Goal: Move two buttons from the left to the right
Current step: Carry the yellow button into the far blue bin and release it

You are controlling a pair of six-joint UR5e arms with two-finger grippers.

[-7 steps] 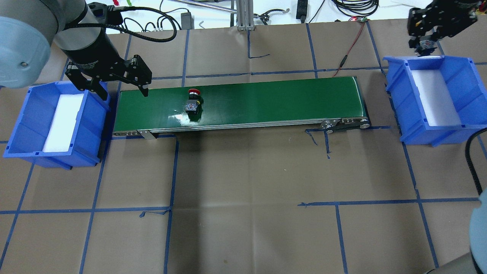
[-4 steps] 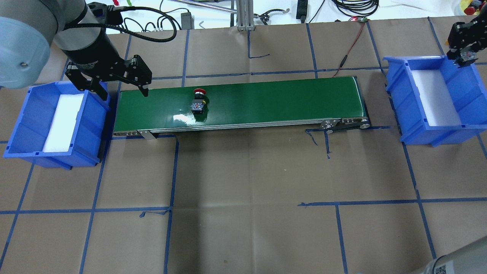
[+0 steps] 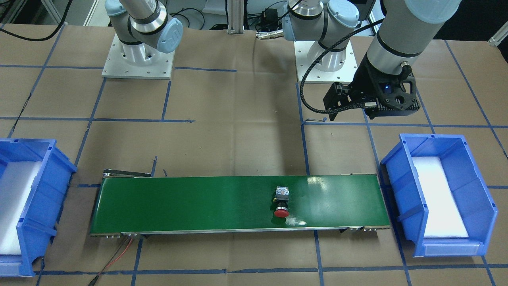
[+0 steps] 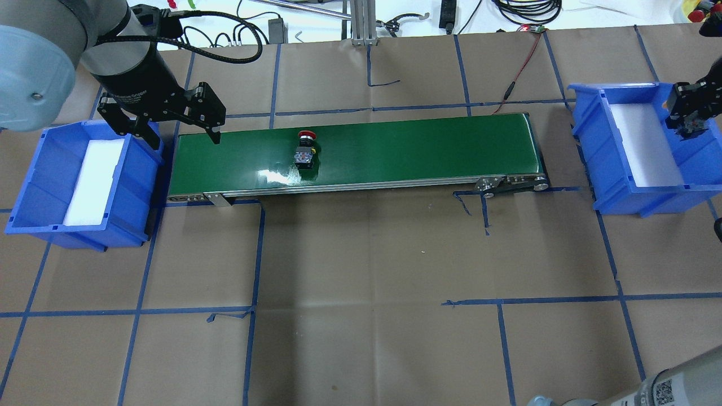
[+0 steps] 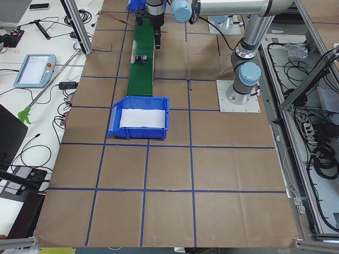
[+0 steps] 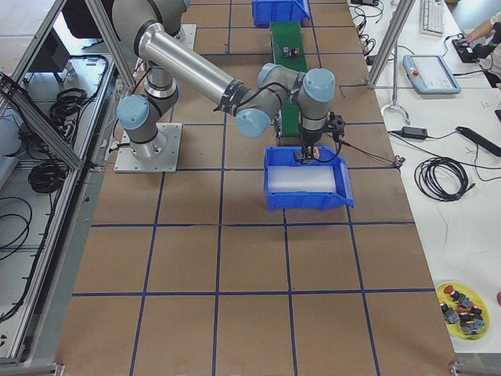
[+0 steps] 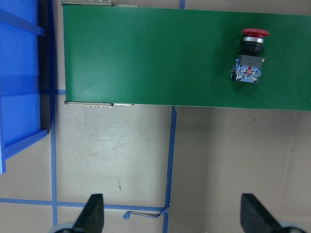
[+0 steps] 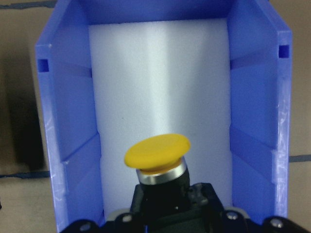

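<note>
A red button (image 4: 305,148) lies on its side on the green conveyor belt (image 4: 406,148), left of the belt's middle, its cap pointing to the far edge. It also shows in the left wrist view as the red button (image 7: 250,58). My left gripper (image 4: 183,138) hangs open and empty over the belt's left end, beside the left blue bin (image 4: 34,186). My right gripper (image 4: 685,115) is over the right blue bin (image 4: 589,132), near its outer wall. It is shut on the yellow button (image 8: 158,155), whose cap points at the bin's white foam floor.
White foam lines both bins. Cables and a metal post (image 4: 361,22) sit along the table's far edge. A red wire (image 4: 522,62) runs to the belt's right end. A yellow dish with spare parts (image 6: 462,305) lies beyond the table's far edge, at the right.
The red button has ridden the belt a short way to the right. My right gripper has carried the yellow button from beyond the right bin's far corner to over the bin. The left arm stays still.
</note>
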